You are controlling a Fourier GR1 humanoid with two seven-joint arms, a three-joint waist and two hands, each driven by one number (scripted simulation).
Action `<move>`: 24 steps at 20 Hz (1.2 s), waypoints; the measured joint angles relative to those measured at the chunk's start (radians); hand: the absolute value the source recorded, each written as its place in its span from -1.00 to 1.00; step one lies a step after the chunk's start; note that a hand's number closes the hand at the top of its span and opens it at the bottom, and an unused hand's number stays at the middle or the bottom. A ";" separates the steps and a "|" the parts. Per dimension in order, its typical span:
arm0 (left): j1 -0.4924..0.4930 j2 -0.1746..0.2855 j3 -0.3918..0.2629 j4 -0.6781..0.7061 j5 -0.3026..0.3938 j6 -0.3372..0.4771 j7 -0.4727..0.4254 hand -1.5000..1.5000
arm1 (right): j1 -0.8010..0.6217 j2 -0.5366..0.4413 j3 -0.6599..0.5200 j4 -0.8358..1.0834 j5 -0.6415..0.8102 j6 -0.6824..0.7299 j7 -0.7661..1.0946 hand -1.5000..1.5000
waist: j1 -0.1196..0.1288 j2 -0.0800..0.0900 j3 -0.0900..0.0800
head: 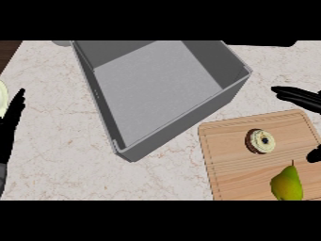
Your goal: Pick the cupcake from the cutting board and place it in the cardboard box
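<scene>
Pear (286, 184) lies at the near edge of the cutting board (232, 164), and the cupcake (260, 141) sits on the wood just beyond it, untouched. To the board's right, the right hand (314, 101) hovers with fingers and thumb spread, holding nothing. Beside the board, a grey box (159, 89) stands open on the surface (59, 141). At the view's left edge the left hand (3, 134) rests, fingers straight.

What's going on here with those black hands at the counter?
A robot is meant to move the cupcake from the cutting board into the grey box. Its right hand is open at the board's right edge, holding nothing; the cupcake sits on the board near a pear. The left hand rests open at the left edge.
</scene>
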 measured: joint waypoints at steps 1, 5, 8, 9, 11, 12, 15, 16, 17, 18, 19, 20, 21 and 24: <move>-0.011 0.004 0.006 0.005 0.005 -0.007 0.008 0.00 | -0.021 -0.006 0.023 0.016 0.035 -0.009 -0.008 -1.00 | 0.001 0.000 0.000; -0.022 -0.006 0.004 0.019 -0.011 0.001 0.013 0.00 | -0.097 -0.014 0.121 0.062 0.182 -0.044 -0.022 -1.00 | -0.004 -0.005 -0.002; -0.015 -0.011 0.012 0.031 -0.015 0.000 0.002 0.00 | -0.143 0.019 0.179 0.117 0.268 -0.060 -0.028 -1.00 | -0.011 -0.008 -0.003; -0.017 -0.019 0.012 0.040 -0.021 0.004 -0.001 0.00 | -0.167 0.034 0.194 0.135 0.289 -0.058 -0.026 -1.00 | -0.014 -0.009 -0.003; -0.019 -0.011 0.020 0.031 -0.020 -0.006 0.011 0.00 | -0.191 0.056 0.220 0.180 0.331 -0.065 -0.033 -1.00 | -0.018 -0.011 -0.003; -0.004 -0.011 0.025 0.021 -0.019 -0.011 0.009 0.00 | -0.199 0.070 0.227 0.196 0.354 -0.071 -0.034 -1.00 | -0.020 -0.012 -0.003; -0.020 -0.022 0.036 0.043 -0.031 -0.015 0.011 0.00 | -0.226 0.108 0.233 0.243 0.413 -0.084 -0.037 -1.00 | -0.030 -0.014 -0.003; -0.012 -0.027 0.035 0.032 -0.038 -0.012 0.016 0.00 | -0.238 0.127 0.233 0.268 0.432 -0.089 -0.038 -1.00 | -0.030 -0.014 -0.003; -0.012 -0.033 0.040 0.040 -0.040 -0.013 0.007 0.00 | -0.237 0.135 0.234 0.271 0.448 -0.093 -0.040 -1.00 | -0.033 -0.015 -0.003; -0.014 -0.028 0.052 0.058 -0.039 -0.023 -0.005 0.00 | -0.244 0.147 0.232 0.274 0.458 -0.092 -0.038 -1.00 | -0.035 -0.015 -0.003; -0.023 -0.028 0.057 0.060 -0.040 -0.028 0.005 0.00 | -0.248 0.161 0.230 0.279 0.469 -0.093 -0.037 -1.00 | -0.037 -0.016 -0.004; -0.013 -0.030 0.059 0.044 -0.045 -0.026 0.012 0.00 | -0.260 0.173 0.225 0.292 0.479 -0.093 -0.038 -1.00 | -0.036 -0.016 -0.003; -0.026 -0.038 0.057 0.050 -0.052 -0.023 0.016 0.00 | -0.265 0.185 0.225 0.301 0.489 -0.093 -0.038 -1.00 | -0.038 -0.016 -0.004; -0.010 -0.048 0.068 0.047 -0.064 -0.022 0.003 0.00 | -0.279 0.203 0.215 0.341 0.520 -0.100 -0.050 -1.00 | -0.038 -0.016 -0.004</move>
